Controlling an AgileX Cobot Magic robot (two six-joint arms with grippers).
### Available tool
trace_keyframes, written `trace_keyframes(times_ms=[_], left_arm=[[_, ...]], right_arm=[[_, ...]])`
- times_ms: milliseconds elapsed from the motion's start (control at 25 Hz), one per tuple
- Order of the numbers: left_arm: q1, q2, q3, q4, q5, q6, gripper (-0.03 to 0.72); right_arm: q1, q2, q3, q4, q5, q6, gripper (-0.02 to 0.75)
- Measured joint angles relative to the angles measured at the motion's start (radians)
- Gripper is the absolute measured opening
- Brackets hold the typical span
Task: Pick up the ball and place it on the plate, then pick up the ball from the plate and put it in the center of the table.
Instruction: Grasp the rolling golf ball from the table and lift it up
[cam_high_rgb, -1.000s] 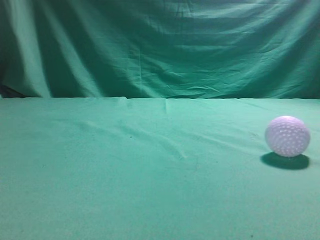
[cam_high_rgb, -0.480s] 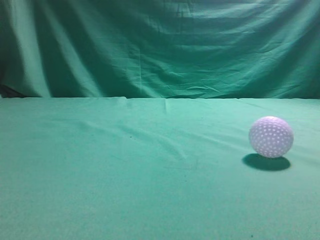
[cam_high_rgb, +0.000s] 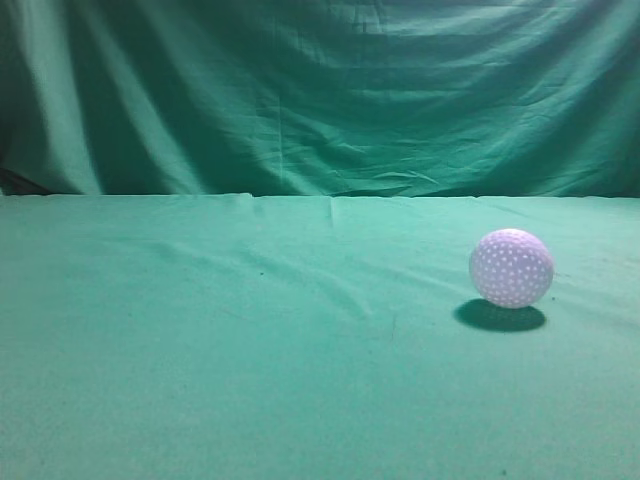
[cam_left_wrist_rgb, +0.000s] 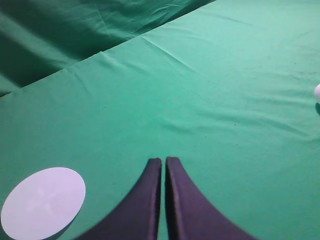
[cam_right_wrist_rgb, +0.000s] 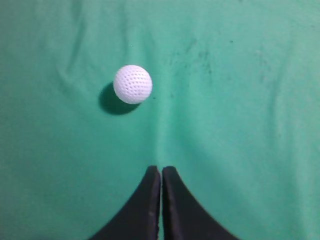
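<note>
The white dimpled ball (cam_high_rgb: 511, 267) lies free on the green table (cam_high_rgb: 250, 350), right of the middle in the exterior view. In the right wrist view the ball (cam_right_wrist_rgb: 132, 84) lies ahead and a little left of my right gripper (cam_right_wrist_rgb: 161, 171), which is shut and empty, well apart from it. My left gripper (cam_left_wrist_rgb: 163, 162) is shut and empty above the cloth. A flat white round plate (cam_left_wrist_rgb: 43, 202) lies to its lower left. The ball's edge (cam_left_wrist_rgb: 317, 93) shows at the right border of the left wrist view. Neither gripper shows in the exterior view.
A folded green curtain (cam_high_rgb: 320, 90) hangs behind the table's far edge. The table cloth (cam_right_wrist_rgb: 240, 100) has slight wrinkles and a few dark specks.
The ball has rolled leftward across the table in the exterior view, from near the right edge toward the middle.
</note>
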Motion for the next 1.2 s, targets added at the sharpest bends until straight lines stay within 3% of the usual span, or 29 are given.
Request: trace_keyframes(times_ms=[280, 600, 640, 680, 920, 1000, 1200], left_arm=[[0.0, 0.0, 0.0, 0.019, 0.0, 0.0, 0.0], [0.0, 0.0, 0.0, 0.042, 0.0, 0.0, 0.0], [0.0, 0.0, 0.0, 0.042, 0.0, 0.0, 0.0], [0.0, 0.0, 0.0, 0.042, 0.0, 0.0, 0.0], [0.0, 0.0, 0.0, 0.042, 0.0, 0.0, 0.0], [0.0, 0.0, 0.0, 0.042, 0.0, 0.0, 0.0], [0.0, 0.0, 0.0, 0.042, 0.0, 0.0, 0.0]], right_arm=[[0.205, 0.204, -0.004, -0.086, -0.161, 0.121, 0.0], [0.242, 0.418, -0.08, -0.117, -0.186, 0.151, 0.0], [0.242, 0.437, -0.098, -0.125, -0.186, 0.151, 0.047], [0.242, 0.454, -0.119, -0.135, -0.186, 0.149, 0.047], [0.242, 0.54, -0.169, -0.143, -0.207, 0.227, 0.446], [0.242, 0.569, -0.169, -0.143, -0.211, 0.253, 0.533], [0.242, 0.638, -0.169, -0.143, -0.254, 0.263, 0.537]])
